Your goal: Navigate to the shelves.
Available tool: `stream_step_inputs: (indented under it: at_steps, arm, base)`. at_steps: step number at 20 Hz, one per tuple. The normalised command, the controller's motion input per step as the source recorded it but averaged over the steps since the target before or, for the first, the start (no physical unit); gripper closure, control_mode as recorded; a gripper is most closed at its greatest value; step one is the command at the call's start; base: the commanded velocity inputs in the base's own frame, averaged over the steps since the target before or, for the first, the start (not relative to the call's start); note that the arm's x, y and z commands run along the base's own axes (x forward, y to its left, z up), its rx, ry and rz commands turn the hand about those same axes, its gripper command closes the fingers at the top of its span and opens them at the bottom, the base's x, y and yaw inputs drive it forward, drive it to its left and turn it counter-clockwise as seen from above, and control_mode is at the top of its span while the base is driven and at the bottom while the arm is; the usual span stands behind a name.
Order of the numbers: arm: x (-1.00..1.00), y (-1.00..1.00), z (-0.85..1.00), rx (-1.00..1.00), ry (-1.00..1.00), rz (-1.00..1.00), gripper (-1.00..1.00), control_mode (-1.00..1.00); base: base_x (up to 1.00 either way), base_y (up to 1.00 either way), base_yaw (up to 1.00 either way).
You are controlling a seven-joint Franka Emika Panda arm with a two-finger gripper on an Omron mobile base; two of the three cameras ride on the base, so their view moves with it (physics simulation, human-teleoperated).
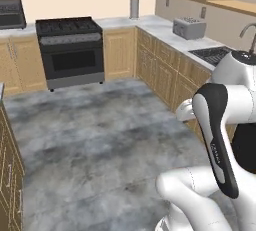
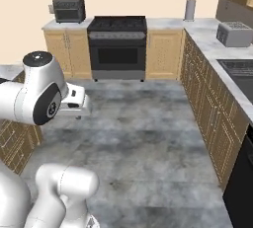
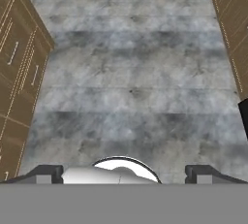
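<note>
The long light-tan wooden shelf ledge (image 1: 239,6) sits at two o'clock above the grey-white marble countertop (image 1: 165,29). I judge it rigid, heavy and fixed: approached, never grasped. The two-finger gripper (image 3: 124,172) hangs with its tips spread wide, holding nothing.

The shelves (image 1: 239,6) are showing as a light-tan wooden ledge with a thick plank edge, sitting open and doorless at the upper right of the left base view. They are hanging level on the wall above the right-hand countertop (image 1: 165,27), running past the picture's edge.

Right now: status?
End effector open, holding nothing, over bare floor. Shelves ahead-right, above counter. Floor path looks clear.
</note>
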Motion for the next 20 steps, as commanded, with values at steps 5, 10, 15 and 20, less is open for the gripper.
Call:
stream_step_inputs:
  at_steps: [5,10,15,20]
  arm:
    - [0.0,0.0,0.0,0.0,0.0,0.0,-1.0,1.0]
    - [0.0,0.0,0.0,0.0,0.0,0.0,-1.0,1.0]
    - [0.0,0.0,0.0,0.0,0.0,0.0,-1.0,1.0]
    - [0.0,0.0,0.0,0.0,0.0,0.0,-1.0,1.0]
  base:
    - [1.0,0.0,-0.16]
    - [1.0,0.0,-0.39]
    - [0.77,0.03,-0.68]
    - [0.29,0.19,-0.88]
